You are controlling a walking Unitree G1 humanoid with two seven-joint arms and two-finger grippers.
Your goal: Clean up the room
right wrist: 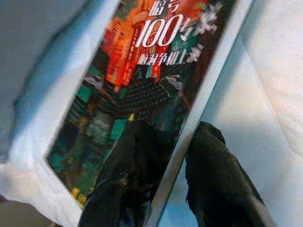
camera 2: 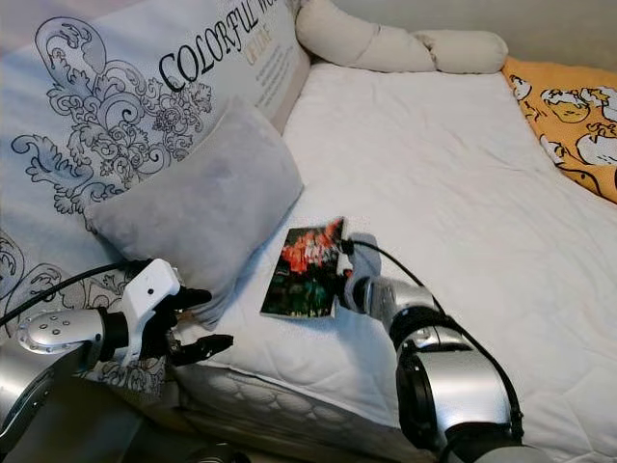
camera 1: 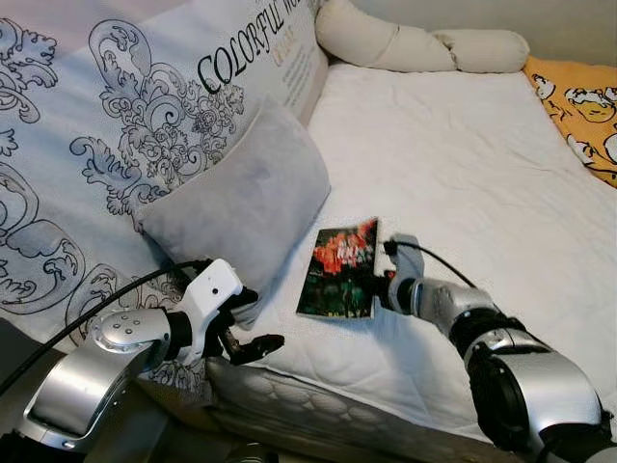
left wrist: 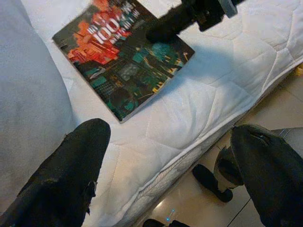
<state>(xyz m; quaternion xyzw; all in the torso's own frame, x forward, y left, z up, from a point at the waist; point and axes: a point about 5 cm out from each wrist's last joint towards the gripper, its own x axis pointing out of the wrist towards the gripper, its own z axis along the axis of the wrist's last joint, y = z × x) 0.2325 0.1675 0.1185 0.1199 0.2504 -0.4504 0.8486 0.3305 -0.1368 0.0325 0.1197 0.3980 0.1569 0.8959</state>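
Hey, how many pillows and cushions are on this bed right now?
3, maybe more hidden beyond the frame: a plain grey cushion beside the dark red-and-green book, a large white printed pillow behind it, and a long cream bolster along the far edge.
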